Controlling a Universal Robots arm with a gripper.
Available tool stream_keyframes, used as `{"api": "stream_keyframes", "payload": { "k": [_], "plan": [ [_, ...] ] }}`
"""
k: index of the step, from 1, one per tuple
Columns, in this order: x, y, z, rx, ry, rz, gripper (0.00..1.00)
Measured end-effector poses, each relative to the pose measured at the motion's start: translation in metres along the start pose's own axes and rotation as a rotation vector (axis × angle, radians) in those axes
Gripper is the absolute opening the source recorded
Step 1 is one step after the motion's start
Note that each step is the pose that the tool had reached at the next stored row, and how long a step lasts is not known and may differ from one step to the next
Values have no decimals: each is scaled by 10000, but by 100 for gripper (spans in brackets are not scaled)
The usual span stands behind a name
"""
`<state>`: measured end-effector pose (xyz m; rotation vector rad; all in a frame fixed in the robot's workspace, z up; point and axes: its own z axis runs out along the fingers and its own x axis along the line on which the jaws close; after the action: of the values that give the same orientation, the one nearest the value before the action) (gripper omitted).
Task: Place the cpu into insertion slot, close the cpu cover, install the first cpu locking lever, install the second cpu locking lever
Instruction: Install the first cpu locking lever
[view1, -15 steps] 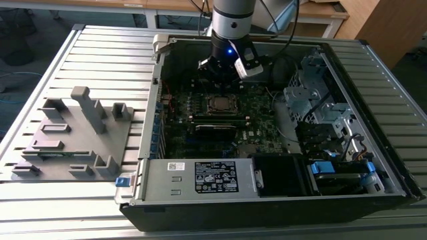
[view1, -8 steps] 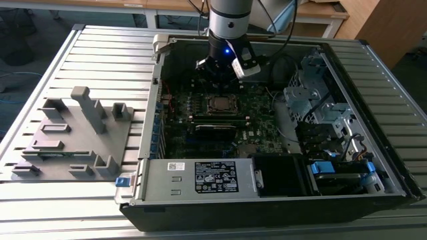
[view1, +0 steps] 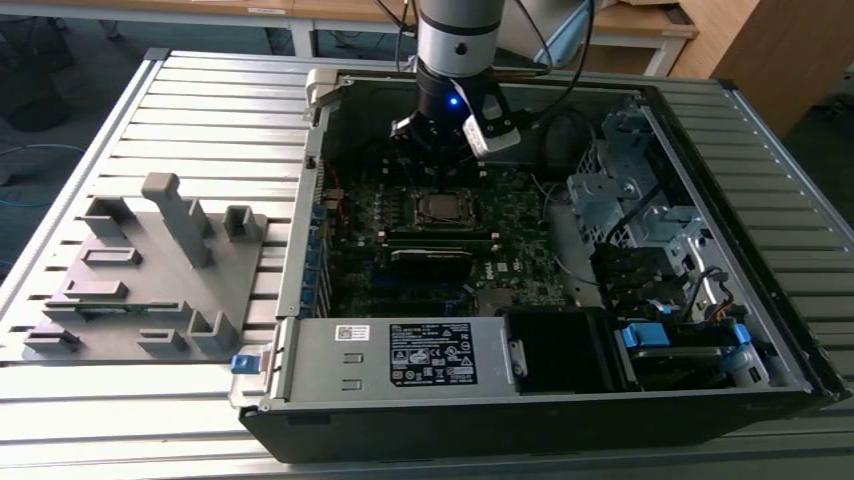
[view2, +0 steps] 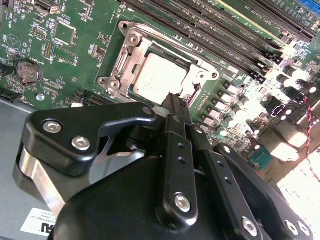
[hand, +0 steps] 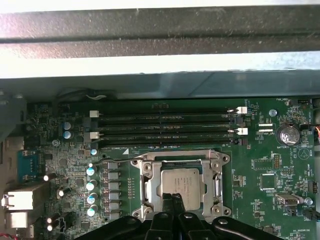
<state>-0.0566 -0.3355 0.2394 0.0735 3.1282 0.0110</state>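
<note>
The cpu (hand: 181, 186), a flat square chip with a dull silver top, lies seated in the insertion slot on the green motherboard (hand: 65, 160); the slot is hidden beneath it. The cpu cover (hand: 150, 172), a silver metal frame, lies flat around the chip, also seen as the cover (view2: 131, 44) around the cpu (view2: 160, 77). My gripper (hand: 172, 200) hangs just above the chip's near edge with its black fingers (view2: 176, 112) pressed together and nothing between them. In the exterior view the gripper (view1: 441, 170) stands over the cpu (view1: 437, 207) inside the open computer case.
Long black memory slots (hand: 165, 125) run beside the socket. A coin battery (hand: 288, 135) sits further along the board. The case holds a power supply (view1: 400, 355) and a drive cage (view1: 627, 200). A grey fixture (view1: 147, 270) stands on the slatted table on the exterior view's left.
</note>
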Motion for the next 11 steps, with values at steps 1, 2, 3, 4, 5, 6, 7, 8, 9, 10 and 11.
{"api": "stream_keyframes", "payload": {
  "k": [1,2,3,4,5,6,7,8,9,10,11],
  "plan": [
    [0,0,0,-1,-1,0,11],
    [0,0,0,-2,-1,0,11],
    [0,0,-2,0,0,0,11],
    [0,0,-4,0,0,0,11],
    [0,0,-4,0,-1,0,11],
    [0,0,-4,0,0,0,11],
    [0,0,-4,0,0,0,11],
    [0,0,-4,0,0,0,11],
    [0,0,-5,0,0,1,11],
    [0,0,-5,0,0,0,11],
    [0,0,-5,0,-1,0,11]
  ]
}}
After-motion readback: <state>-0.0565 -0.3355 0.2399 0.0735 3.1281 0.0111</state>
